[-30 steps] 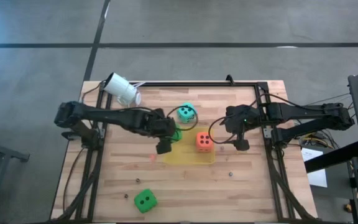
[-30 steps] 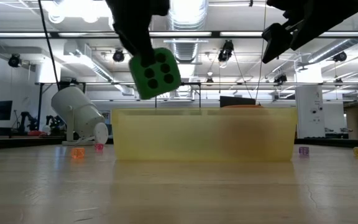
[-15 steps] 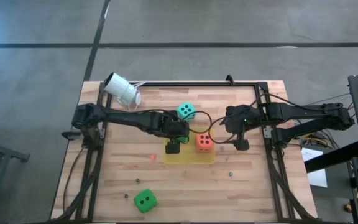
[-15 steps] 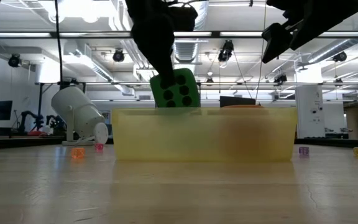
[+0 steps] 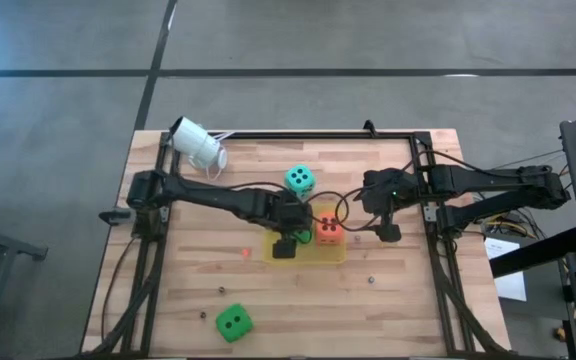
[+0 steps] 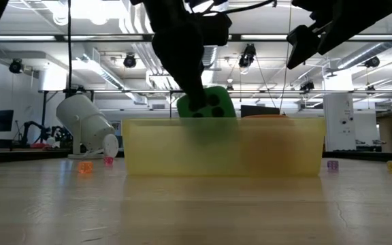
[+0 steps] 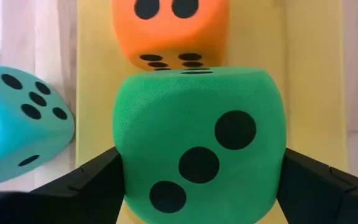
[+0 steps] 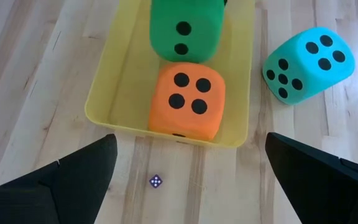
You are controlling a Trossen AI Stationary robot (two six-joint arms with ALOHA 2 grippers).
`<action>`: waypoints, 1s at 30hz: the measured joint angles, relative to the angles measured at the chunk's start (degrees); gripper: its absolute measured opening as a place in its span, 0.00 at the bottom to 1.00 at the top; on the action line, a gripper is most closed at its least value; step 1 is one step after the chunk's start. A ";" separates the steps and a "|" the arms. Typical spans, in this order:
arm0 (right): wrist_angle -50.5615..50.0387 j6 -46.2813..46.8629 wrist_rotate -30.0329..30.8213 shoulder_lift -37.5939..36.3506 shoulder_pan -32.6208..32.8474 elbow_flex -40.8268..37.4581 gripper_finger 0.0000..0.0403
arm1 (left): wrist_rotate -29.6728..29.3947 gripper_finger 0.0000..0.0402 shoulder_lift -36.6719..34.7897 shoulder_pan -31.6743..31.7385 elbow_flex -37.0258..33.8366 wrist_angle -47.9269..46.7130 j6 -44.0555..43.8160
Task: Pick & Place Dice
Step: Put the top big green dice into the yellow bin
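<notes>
Green, teal and orange-red make four large dice in all: two green, one teal, one orange-red. One green die is pinched between the fingers of the left gripper, over the yellow tray and partly sunk below its rim in the low view; whether it touches the tray floor is hard to say. The orange-red die sits in the tray just beside it. The teal die lies on the wooden table near the tray. The second green die lies well apart, toward the table's near edge. The right gripper hangs beside the tray, fingers spread, holding nothing. One white camera lies at the far left corner.
</notes>
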 joint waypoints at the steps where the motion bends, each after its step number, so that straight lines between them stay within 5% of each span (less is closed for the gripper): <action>1: -0.02 0.02 -0.02 0.00 0.02 0.00 0.99 | -0.03 0.84 0.00 0.10 0.00 0.11 -0.02; 21: -0.02 0.02 -0.02 0.00 0.00 0.00 0.99 | -2.13 0.84 3.30 1.12 0.02 3.09 2.95; 30: -0.02 0.02 -0.02 0.00 0.02 0.00 0.99 | -2.11 0.97 3.30 1.17 0.02 2.75 2.94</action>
